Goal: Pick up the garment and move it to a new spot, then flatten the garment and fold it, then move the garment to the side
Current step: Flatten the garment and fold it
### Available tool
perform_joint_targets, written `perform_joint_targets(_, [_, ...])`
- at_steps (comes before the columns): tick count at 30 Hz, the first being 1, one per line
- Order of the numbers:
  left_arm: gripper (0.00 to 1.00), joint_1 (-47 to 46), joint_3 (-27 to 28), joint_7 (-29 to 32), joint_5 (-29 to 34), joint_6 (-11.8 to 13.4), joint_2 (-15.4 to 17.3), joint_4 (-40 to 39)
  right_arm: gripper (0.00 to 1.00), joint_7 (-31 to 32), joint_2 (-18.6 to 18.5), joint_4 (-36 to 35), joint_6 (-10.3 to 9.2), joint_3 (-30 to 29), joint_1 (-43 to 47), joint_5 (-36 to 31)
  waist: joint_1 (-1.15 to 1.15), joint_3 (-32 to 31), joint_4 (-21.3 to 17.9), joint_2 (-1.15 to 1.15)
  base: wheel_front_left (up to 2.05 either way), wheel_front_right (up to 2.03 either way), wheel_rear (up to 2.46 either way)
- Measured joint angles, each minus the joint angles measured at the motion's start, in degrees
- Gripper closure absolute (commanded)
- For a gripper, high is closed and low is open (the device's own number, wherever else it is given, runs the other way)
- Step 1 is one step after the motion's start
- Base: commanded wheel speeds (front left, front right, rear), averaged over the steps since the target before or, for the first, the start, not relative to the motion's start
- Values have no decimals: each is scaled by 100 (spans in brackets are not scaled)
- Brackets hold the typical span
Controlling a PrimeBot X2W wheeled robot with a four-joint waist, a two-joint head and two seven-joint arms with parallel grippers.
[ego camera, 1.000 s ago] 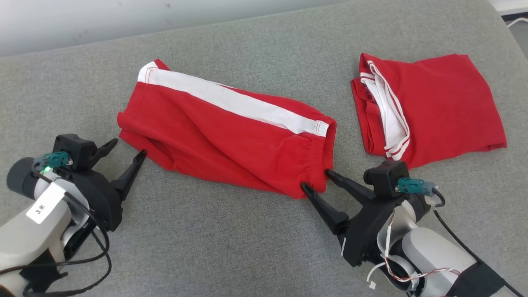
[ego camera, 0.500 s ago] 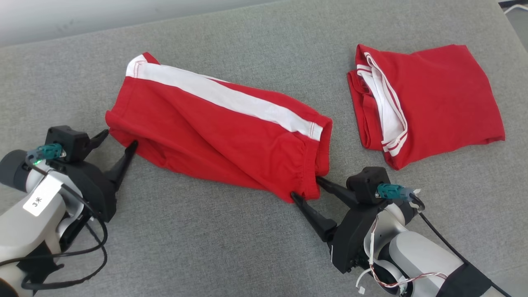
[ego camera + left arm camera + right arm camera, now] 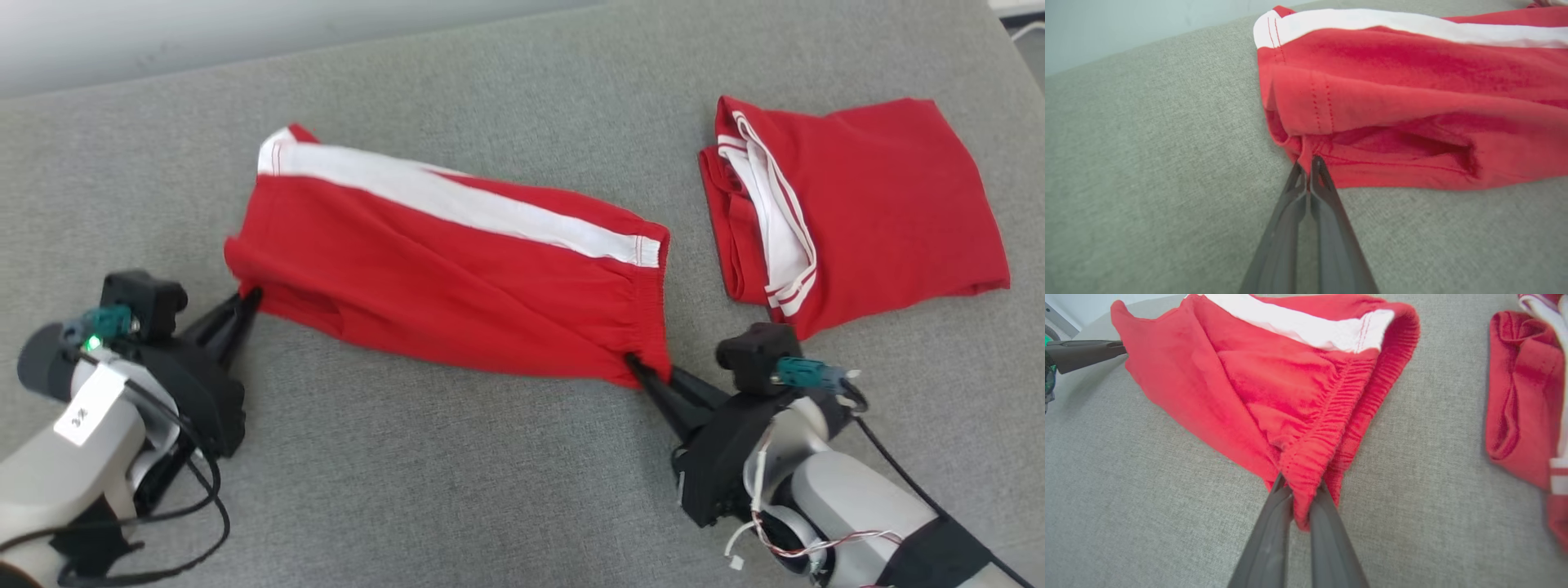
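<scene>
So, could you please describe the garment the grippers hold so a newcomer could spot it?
On the grey cushion lie two red garments. The shorts are the longer one toward the robot's left, pinched at each end by the left gripper and right gripper. Unlike the folded garment beside them, they lie spread out with one broad white stripe along the far edge.

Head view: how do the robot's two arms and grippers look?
Both arms are pale grey, each ending in a black housing with two long, dark, pointed jaws and a teal connector on top. The left arm carries a white label, a green light and a looping black cable; the right arm shows thin red-and-white wires.
</scene>
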Motion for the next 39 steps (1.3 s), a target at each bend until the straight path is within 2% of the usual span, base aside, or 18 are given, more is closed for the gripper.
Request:
perform_joint_targets(6, [100,489,210,-12,-87,0,-67,-221,100,-160,-85,111,45,-103,129,105,0,-217,111,0,0,0,0])
perform_joint_targets(16, [100,1165,356,-31,-107,8,-326,-391,100,-232,-304,406,344,-116,405,265,-1,-615,395,0,0,0,0])
perform_joint_targets(26, [100,1712,379,-30,-59,153,-566,-563,100,-198,-498,750,547,-119,557,450,-1,-1022,913,0,0,0,0])
perform_joint_targets(39, [100,2184,475,-30,16,252,-598,-708,100,-34,-531,1143,698,3,672,536,-1,-1500,1656,-1,0,0,0])
